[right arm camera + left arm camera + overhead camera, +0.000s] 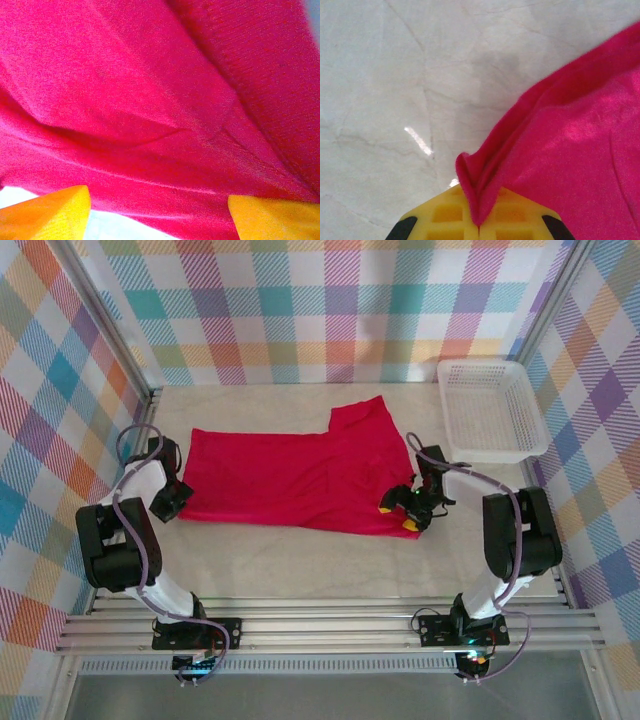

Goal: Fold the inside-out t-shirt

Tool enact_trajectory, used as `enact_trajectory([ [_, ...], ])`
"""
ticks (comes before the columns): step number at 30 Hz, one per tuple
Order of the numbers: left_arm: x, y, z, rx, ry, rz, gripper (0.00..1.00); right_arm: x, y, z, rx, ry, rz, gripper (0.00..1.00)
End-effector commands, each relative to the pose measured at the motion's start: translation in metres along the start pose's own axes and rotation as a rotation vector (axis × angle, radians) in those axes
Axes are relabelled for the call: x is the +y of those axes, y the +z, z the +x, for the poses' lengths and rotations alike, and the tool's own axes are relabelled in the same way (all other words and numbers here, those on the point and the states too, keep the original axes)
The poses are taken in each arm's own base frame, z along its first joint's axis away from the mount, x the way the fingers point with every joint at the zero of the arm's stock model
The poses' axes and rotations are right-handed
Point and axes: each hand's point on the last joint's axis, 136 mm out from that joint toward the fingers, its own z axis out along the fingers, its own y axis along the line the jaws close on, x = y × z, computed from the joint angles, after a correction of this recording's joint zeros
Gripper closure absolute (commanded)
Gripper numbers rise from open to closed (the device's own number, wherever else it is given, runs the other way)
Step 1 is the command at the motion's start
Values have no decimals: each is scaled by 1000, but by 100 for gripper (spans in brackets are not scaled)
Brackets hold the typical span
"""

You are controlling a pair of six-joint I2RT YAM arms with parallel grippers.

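While the left hand [479, 220] pinches a soft fold of red t-shirt [290, 480], the right hand [159, 200] stands open.

We see bare table [300, 560] open along the near edge and behind the red t-shirt [290, 475], white mesh basket [490, 410] blocking our far right corner, plaid walls [50, 400] hemming both sides

I can read no text, label, brand, number or sign anywhere in my views. The red t-shirt [300, 480], the white mesh basket [488, 405] and the plaid walls [330, 310] carry no legible marking.
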Motion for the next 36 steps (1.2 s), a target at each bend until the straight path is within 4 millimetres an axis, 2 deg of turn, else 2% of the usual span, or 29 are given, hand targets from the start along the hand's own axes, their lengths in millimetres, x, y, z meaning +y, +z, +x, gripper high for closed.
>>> enact_trajectory([
  [1,22,1,-5,-11,-8,-93,100,-58,-3,16,26,23,216,25],
  [5,25,-2,-6,-26,-10,-97,100,-65,-7,18,32,13,238,25],
  [9,27,-4,-3,-23,-11,-88,100,-62,-8,21,40,8,224,25],
  [13,27,-1,4,-12,-8,-84,100,-55,-23,25,35,-25,213,25],
  [15,22,0,11,15,5,-64,100,-44,-35,25,22,-50,180,25],
  [17,13,-3,17,27,24,-30,81,-21,-51,22,6,-79,115,23],
  [20,3,-18,15,-8,38,20,52,18,-74,12,-49,-118,11,23],
  [22,-4,-35,9,-46,42,54,40,43,-85,1,-94,-146,-55,22],
  [24,-14,-55,1,-96,70,78,36,67,-89,-13,-123,-157,-114,22],
  [26,-34,-79,-6,-154,113,119,36,93,-87,-29,-141,-173,-163,22],
  [27,-51,-91,-8,-186,147,157,36,107,-82,-38,-146,-182,-185,22],
  [28,-74,-102,-7,-210,194,217,36,120,-76,-49,-146,-180,-212,22],
  [30,-122,-111,4,-197,285,334,35,142,-59,-68,-121,-162,-258,23],
  [31,-147,-111,12,-162,326,391,34,148,-47,-77,-102,-146,-263,23],
  [33,-185,-100,29,-75,385,445,36,147,-25,-88,-66,-105,-247,23],
  [35,-206,-79,37,-29,425,408,37,133,-4,-92,-52,-65,-199,24],
  [36,-209,-70,40,-23,433,390,37,126,2,-91,-49,-55,-180,23],
])
